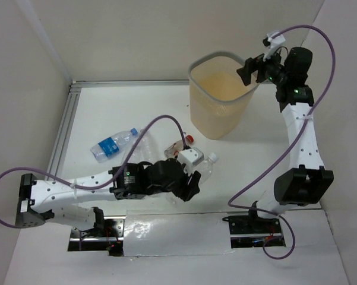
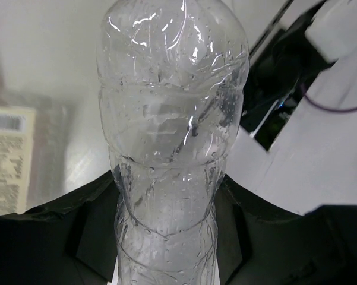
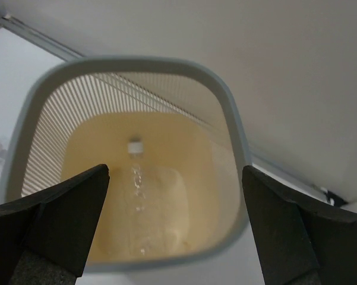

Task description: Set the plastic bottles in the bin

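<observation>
Left claw (image 2: 166,237): clamps a clear bottle (image 2: 172,119) at the waist, fingers (image 2: 89,237) tight on both sides, thin wall pinched between them. Moves over the surface (image 1: 136,107), well apart from the bin (image 1: 217,100), off its near-left side. Cannot tell whether bottle lifted clear.

Right claw (image 3: 175,219): gapes wide, grips nothing, moves at the right rim of the bin's mouth.

Inside the bin: one white-capped bottle (image 3: 136,172) lying on the floor.

Left of the bin, on the surface: red-capped bottle (image 1: 181,142) near its base, blue-labelled bottle (image 1: 111,145) farther out. Blurred white label (image 2: 9,154) just beside the clamped bottle.

Risks, as judged:
- Slip. Crinkly wall likely to buckle further under squeeze; could squirt out mid-carry and roll.
- Collision. Right claw moving at the mouth's right rim, close to the drop path; needs clearing first.
- Rim strike. Long bottle swung in too low could clip the rim and shove or tip the light bin.
- Scatter. Neighbours lie below the grasp; a low sideways swing could knock them rolling away from the bin.
</observation>
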`<state>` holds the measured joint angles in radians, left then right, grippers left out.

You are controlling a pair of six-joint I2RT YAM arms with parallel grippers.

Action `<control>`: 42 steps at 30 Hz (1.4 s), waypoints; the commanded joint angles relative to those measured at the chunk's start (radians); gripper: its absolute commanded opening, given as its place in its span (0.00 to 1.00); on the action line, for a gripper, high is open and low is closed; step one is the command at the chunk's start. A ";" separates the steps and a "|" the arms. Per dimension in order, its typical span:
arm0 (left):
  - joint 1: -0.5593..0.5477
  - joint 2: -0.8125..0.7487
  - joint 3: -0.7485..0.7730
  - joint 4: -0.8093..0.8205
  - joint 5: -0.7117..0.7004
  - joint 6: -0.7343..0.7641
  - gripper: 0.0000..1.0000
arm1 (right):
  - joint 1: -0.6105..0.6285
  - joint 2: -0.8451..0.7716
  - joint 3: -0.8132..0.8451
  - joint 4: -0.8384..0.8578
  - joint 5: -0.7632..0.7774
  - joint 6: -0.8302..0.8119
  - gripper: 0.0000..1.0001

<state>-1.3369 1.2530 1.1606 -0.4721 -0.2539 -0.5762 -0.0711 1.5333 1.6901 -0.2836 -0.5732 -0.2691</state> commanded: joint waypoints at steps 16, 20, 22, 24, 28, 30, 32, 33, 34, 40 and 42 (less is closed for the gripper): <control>0.614 0.339 0.551 0.559 0.596 -0.016 0.44 | -0.243 -0.501 -0.562 -0.382 -0.346 -0.525 0.97; 0.614 0.468 0.665 0.650 0.616 -0.069 0.44 | -0.263 -0.547 -0.632 -0.524 -0.373 -0.663 0.89; 0.614 0.526 0.688 0.731 0.602 -0.112 0.44 | -0.263 -0.547 -0.659 -0.583 -0.401 -0.761 0.84; 0.614 0.559 0.688 0.797 0.591 -0.167 0.44 | -0.263 -0.547 -0.676 -0.653 -0.410 -0.839 0.69; 0.637 0.632 0.700 0.938 0.579 -0.284 0.44 | -0.263 -0.558 -0.731 -0.696 -0.419 -0.874 0.39; 0.648 0.678 0.741 0.997 0.590 -0.353 0.44 | -0.263 -0.558 -0.770 -0.733 -0.430 -0.901 0.34; 0.648 0.709 0.764 1.027 0.601 -0.390 0.44 | -0.263 -0.558 -0.811 -0.761 -0.441 -0.926 0.34; 0.648 0.723 0.777 1.038 0.601 -0.404 0.44 | -0.263 -0.558 -0.825 -0.770 -0.441 -0.935 0.34; 0.648 0.752 0.797 1.050 0.601 -0.415 0.44 | -0.263 -0.558 -0.837 -0.791 -0.441 -0.961 0.34; 0.622 0.810 0.834 1.018 0.427 -0.320 0.52 | -0.263 -0.568 -0.857 -0.761 -0.418 -0.955 0.40; 0.607 0.851 0.904 0.928 0.343 -0.243 0.54 | -0.263 -0.578 -0.857 -0.761 -0.418 -0.955 0.43</control>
<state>-0.7013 2.0613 1.9717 0.4450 0.2123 -0.9165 -0.3283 0.9833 0.8398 -1.0172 -0.9718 -1.1988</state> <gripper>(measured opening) 0.643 0.417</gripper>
